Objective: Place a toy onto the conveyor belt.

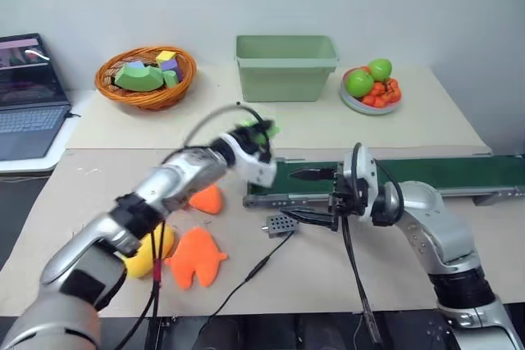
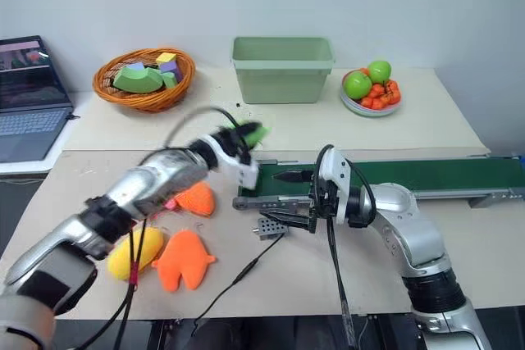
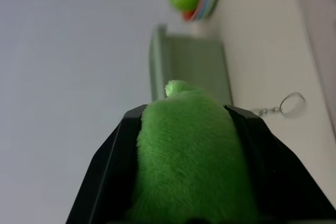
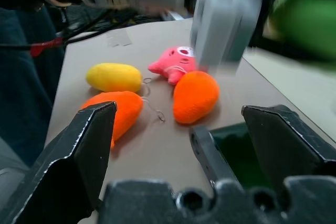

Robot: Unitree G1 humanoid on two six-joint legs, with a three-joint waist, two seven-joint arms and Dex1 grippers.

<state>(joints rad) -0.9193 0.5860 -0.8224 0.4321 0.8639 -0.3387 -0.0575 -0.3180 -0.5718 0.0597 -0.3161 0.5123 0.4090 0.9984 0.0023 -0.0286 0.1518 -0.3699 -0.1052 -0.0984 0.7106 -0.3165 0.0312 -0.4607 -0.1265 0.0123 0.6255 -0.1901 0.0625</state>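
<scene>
The left claw [image 1: 261, 132], at the centre of the head view, is clenched on the lime-green toy [image 3: 189, 156], holding it in the air just above the left end of the dark green conveyor belt [image 1: 443, 173]. The right claw [image 1: 314, 196], lower centre, is released, its fingers spread wide with nothing between them, level at the belt's left end. Orange plush toys [image 4: 195, 97], a yellow plush [image 4: 113, 76] and a pink plush [image 4: 175, 63] lie on the tabletop [image 1: 98, 170] at lower left.
</scene>
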